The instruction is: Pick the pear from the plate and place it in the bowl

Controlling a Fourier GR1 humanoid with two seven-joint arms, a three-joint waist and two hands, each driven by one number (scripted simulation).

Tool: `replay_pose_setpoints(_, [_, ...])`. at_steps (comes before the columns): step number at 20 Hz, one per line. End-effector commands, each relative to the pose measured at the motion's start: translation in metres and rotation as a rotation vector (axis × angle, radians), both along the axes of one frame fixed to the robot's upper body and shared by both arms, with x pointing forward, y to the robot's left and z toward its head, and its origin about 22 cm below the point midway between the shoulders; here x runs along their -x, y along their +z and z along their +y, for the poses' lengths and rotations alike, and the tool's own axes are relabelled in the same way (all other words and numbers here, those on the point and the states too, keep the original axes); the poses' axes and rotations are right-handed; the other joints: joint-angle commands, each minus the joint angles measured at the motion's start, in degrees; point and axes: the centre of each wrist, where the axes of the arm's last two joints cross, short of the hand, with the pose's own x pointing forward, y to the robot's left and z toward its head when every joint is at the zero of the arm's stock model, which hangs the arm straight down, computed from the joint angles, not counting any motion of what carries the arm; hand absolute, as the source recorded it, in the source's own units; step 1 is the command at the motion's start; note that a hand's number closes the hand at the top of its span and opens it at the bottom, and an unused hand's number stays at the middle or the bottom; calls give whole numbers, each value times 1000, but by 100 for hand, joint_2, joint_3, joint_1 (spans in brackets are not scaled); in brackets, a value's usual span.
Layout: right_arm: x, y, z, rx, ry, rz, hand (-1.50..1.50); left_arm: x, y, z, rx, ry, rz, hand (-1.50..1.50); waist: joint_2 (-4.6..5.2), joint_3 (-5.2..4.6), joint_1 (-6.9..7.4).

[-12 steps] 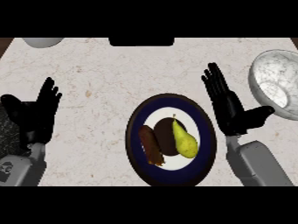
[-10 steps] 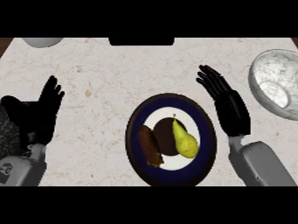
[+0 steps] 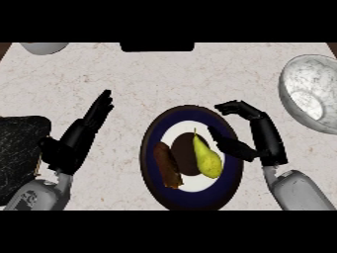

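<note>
The black right hand (image 3: 255, 138) has swung in from beside the dark-blue round plate (image 3: 154, 148), fingers now curling, spread, beside the yellow-green pear (image 3: 206, 157), nothing pinched yet

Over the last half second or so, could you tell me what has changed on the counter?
The right robot hand swung left over the plate's rim, its fingers curling towards the pear, not yet holding it. The left robot hand tilted slightly, open. Pear, plate and bowl stayed put.
</note>
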Motion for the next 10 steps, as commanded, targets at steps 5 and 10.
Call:
replay_pose_setpoints(5, [-5,16,15,404,62,-40,-150,9,-11,-13,-9,-105,-23,0,12,9,134])
replay_pose_setpoints(10, [-26,61,14,749,90,60,-150,3,-3,-5,-16,-115,-11,0,-19,-7,171])
